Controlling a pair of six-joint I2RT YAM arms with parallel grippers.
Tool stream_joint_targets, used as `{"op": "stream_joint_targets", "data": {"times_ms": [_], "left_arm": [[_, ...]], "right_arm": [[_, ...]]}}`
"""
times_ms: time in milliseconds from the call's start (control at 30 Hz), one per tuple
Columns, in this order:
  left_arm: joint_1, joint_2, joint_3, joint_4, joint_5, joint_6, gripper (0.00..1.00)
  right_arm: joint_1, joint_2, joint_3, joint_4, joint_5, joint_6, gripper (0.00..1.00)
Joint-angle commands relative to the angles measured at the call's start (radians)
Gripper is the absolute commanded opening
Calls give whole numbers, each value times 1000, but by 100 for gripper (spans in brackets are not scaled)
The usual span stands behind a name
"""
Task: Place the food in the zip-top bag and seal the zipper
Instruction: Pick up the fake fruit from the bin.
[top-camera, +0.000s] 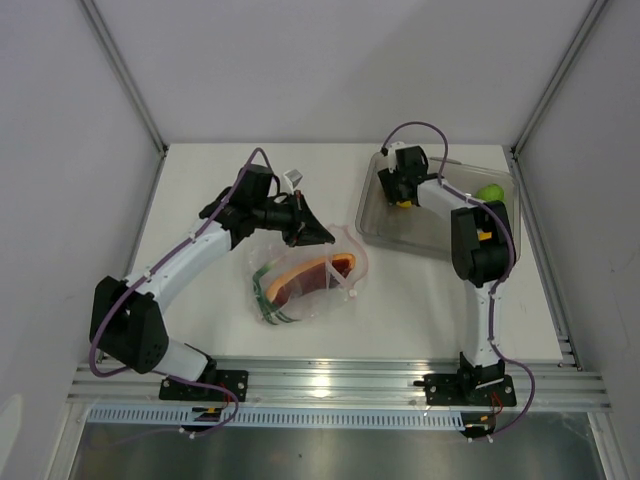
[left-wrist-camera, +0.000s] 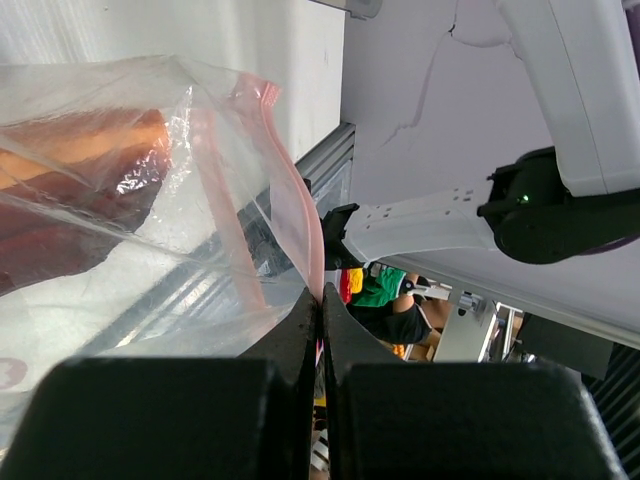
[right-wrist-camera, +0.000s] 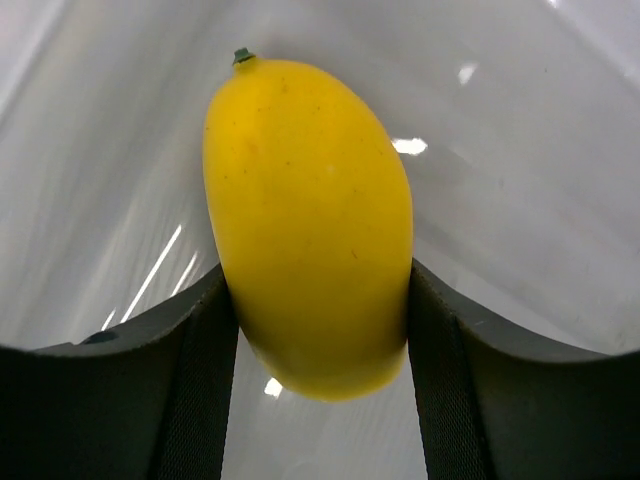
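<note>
The clear zip-top bag (top-camera: 305, 280) lies mid-table with the reddish-brown meat slice (top-camera: 310, 275) and a thin green vegetable (top-camera: 262, 290) inside. My left gripper (top-camera: 318, 236) is shut on the bag's pink-red zipper strip (left-wrist-camera: 300, 215) at its mouth, and the meat slice (left-wrist-camera: 70, 190) shows through the plastic. My right gripper (top-camera: 402, 198) is over the rigid clear tray (top-camera: 375, 215) and is shut on a yellow lemon-like fruit (right-wrist-camera: 310, 225), both pads (right-wrist-camera: 195, 370) against its sides. A green lime (top-camera: 490, 193) lies in the tray's far right. The second yellow fruit is partly hidden by my right arm.
The tray sits at the table's far right, close to the right wall post (top-camera: 515, 150). The aluminium rail (top-camera: 330, 385) with both arm bases runs along the near edge. White walls close in the table on three sides.
</note>
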Motion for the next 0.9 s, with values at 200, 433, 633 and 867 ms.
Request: {"op": "stream_joint_targets", "data": {"times_ms": [200, 433, 633, 867], "left_arm": [[-3, -110, -38, 5, -15, 24, 1], [-3, -116, -24, -8, -24, 41, 1], [-3, -96, 12, -21, -6, 62, 0], [-3, -112, 11, -51, -7, 79, 1]], "right_arm": [[24, -392, -261, -31, 54, 229, 0], [48, -715, -442, -124, -198, 444, 0], [120, -975, -560, -205, -413, 509, 0], [266, -1135, -600, -386, -514, 492, 0]]}}
